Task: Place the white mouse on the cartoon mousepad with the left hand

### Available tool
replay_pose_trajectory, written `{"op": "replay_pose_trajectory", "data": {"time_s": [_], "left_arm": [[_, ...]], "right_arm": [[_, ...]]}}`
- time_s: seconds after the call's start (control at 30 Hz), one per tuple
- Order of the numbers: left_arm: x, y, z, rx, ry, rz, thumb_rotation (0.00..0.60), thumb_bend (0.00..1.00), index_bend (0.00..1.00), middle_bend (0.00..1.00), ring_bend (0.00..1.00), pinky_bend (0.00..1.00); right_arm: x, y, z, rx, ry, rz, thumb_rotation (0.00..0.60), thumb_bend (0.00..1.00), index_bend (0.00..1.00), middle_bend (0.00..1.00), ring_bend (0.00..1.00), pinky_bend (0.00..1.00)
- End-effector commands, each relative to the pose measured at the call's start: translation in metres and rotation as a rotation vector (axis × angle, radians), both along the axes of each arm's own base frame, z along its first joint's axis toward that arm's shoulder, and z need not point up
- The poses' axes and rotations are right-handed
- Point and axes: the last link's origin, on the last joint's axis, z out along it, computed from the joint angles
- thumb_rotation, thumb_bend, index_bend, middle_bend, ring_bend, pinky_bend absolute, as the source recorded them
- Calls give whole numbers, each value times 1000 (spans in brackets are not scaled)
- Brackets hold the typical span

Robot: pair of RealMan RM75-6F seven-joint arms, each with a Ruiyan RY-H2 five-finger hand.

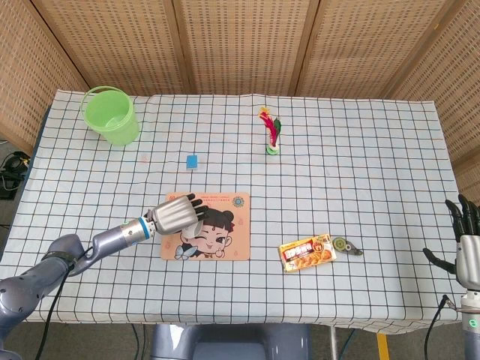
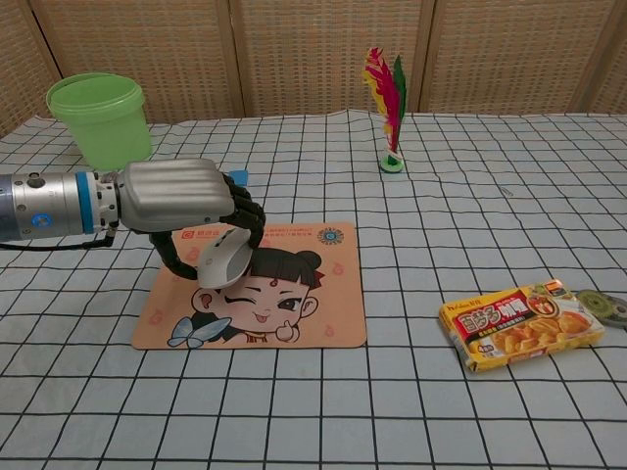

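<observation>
My left hand (image 1: 177,214) (image 2: 186,201) grips the white mouse (image 2: 221,261) from above, its dark fingers curled over the mouse's top. Hand and mouse hang over the upper left part of the cartoon mousepad (image 1: 217,238) (image 2: 294,304), an orange pad with a winking girl's face. Whether the mouse touches the pad I cannot tell. In the head view the hand hides most of the mouse. My right hand (image 1: 466,240) stands at the table's far right edge, fingers spread and holding nothing.
A green bucket (image 1: 112,114) (image 2: 100,117) stands at the back left. A small blue block (image 1: 193,160) lies behind the pad. A feather shuttlecock (image 1: 271,131) (image 2: 388,108) stands mid-back. A curry box (image 1: 306,253) (image 2: 519,325) and a tape roll (image 1: 344,245) lie right of the pad.
</observation>
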Motion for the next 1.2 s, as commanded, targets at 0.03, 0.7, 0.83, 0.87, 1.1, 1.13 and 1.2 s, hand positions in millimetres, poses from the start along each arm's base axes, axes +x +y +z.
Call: {"op": "replay_pose_trajectory", "data": {"time_s": [0.03,0.7,0.83,0.87,1.1,1.13,1.2], "left_arm": [[5,0,-3,-6,-6,-2,600,549,645,382,289,389],[13,1,-14,-6,1,12,600,459,292,5,0,90],[13,1,-14,-3,1,18,600,410,180,0,0,8],[13,1,-13,-3,1,19,600,402,164,0,0,3],[12,1,-4,16,-13,14,600,313,98,0,0,0],[12,2,-2,20,-20,16,600,312,98,0,0,0],[12,1,3,26,-49,31,600,312,100,0,0,0]], "right_arm": [[0,0,0,1,-1,1,600,82,129,0,0,0],[2,0,-2,9,-1,8,600,81,129,0,0,0],[2,1,-2,9,0,9,600,82,129,0,0,0],[2,1,-2,9,0,10,600,82,129,0,0,0],[3,1,-3,13,1,12,600,81,129,0,0,0],[3,1,-4,14,2,12,600,81,129,0,0,0],[3,1,-4,16,4,14,600,82,129,0,0,0]]}}
